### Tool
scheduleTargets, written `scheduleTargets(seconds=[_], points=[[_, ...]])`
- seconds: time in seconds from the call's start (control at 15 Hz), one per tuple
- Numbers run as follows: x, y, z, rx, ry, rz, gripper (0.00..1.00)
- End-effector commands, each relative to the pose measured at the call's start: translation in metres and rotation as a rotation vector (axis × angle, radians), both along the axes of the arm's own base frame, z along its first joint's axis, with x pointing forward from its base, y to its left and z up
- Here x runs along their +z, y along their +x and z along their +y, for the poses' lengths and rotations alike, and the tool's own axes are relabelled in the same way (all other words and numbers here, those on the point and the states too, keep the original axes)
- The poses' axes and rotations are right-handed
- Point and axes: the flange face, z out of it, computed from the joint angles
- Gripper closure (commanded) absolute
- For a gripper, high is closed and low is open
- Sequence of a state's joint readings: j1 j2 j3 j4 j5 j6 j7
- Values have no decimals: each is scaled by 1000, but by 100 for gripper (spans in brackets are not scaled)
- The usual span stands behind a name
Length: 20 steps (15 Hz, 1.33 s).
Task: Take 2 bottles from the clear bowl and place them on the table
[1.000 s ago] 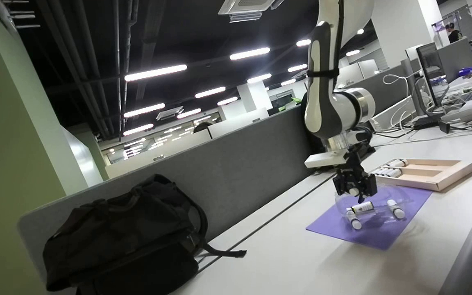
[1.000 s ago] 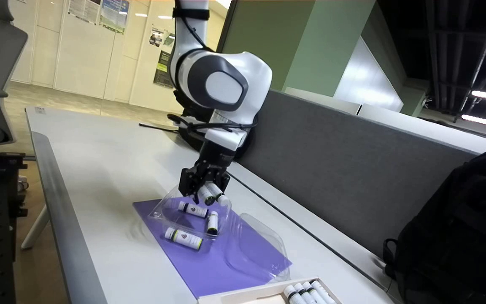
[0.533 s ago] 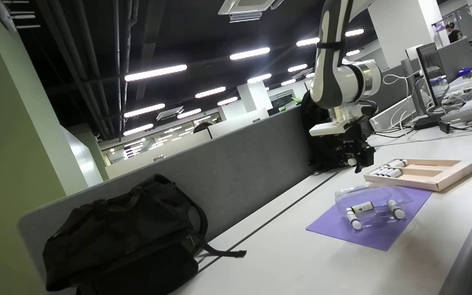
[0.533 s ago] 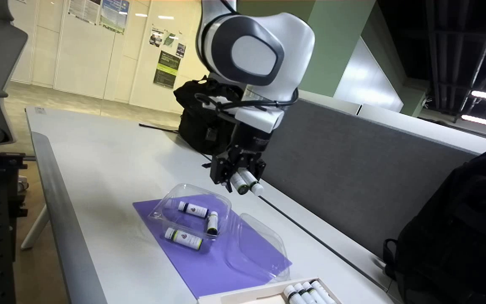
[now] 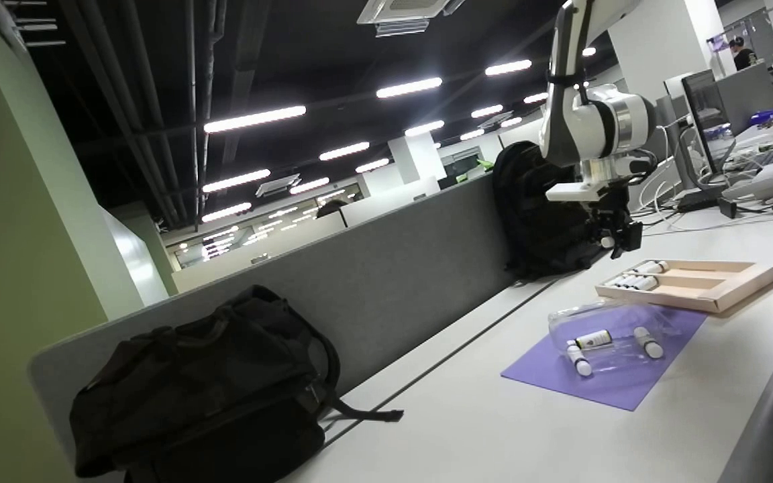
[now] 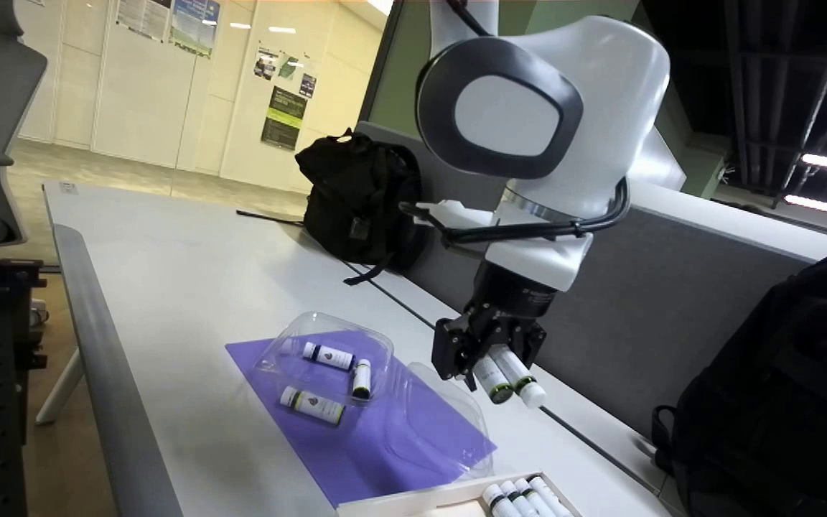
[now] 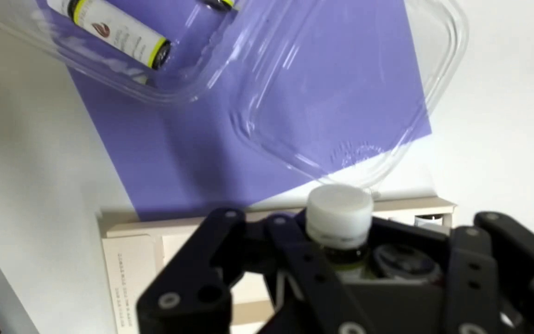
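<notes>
Above white table (image 5: 467, 422), near tan tray (image 7: 139, 260) & apart from clear bowl (image 7: 169, 98), holding 2 btls (image 6: 517, 375) head-to-tail in gripper (image 6: 494, 359), spread approx. to their combined width. Prob. light, stiff, poss. glass: squeeze gently. Look smooth, so apt to twist; grip round middle, not ends. Lay flat, off purple mat (image 6: 370, 459), minding roll. Backed by grey partition (image 5: 413, 261), black backpack (image 5: 205, 389), office w/ strip lights (image 5: 410, 87).
</notes>
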State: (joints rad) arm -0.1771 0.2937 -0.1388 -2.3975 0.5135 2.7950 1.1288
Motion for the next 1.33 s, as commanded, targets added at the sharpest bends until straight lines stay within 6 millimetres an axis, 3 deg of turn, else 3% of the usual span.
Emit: scheduleTargets(seconds=[0.0,0.13,0.2,0.33,0.93,1.27], points=[[-19,6,-32,31,-30,11,100],[-35,-2,-38,124,-46,73,100],[-26,-4,-31,67,-35,45,100],[-36,-8,-33,71,-37,64,100],[-34,-6,-30,77,-38,60,100],[-21,14,-77,67,-51,25,100]])
